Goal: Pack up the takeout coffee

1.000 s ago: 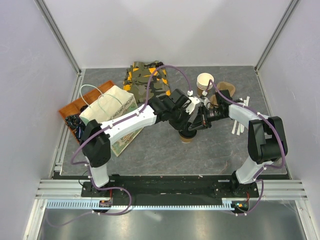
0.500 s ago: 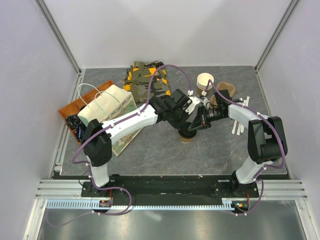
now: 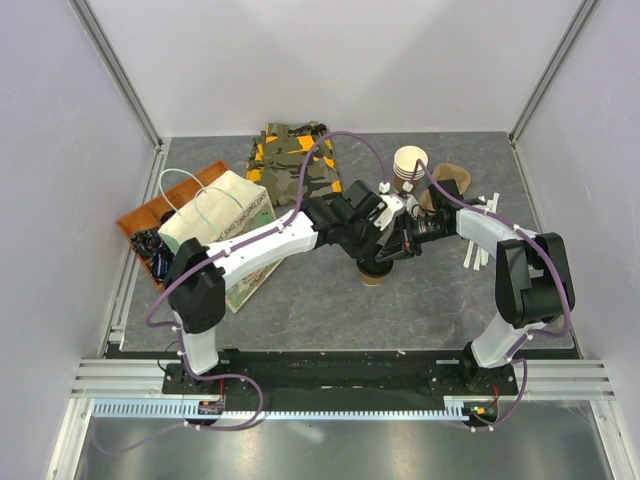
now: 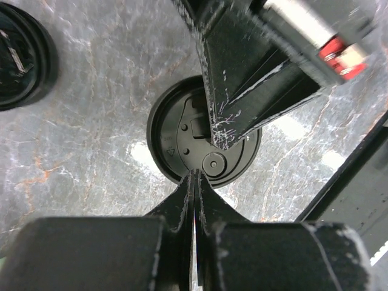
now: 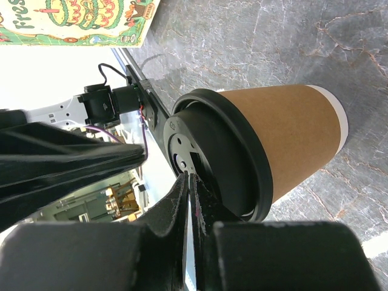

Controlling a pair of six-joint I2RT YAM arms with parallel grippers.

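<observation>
Takeout coffee (image 3: 374, 277) lidded, upright on table (image 3: 300, 300), paper bag (image 3: 222, 215) well apart

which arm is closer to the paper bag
Left. The left arm passes over the paper bag; the right arm is beyond the coffee cup, on its far side.

Left claw (image 4: 194, 177) closed, right claw (image 5: 188, 180) closed

Green lettering, "Five S" or "Fire S", is running off-frame on the printed paper bag (image 5: 73, 21), up-left of the right end effector (image 5: 188, 179). A small embossed triangle is showing on the lid (image 4: 173, 136) of the takeout coffee (image 5: 285, 139), just ahead of the left end effector (image 4: 194, 174).
</observation>
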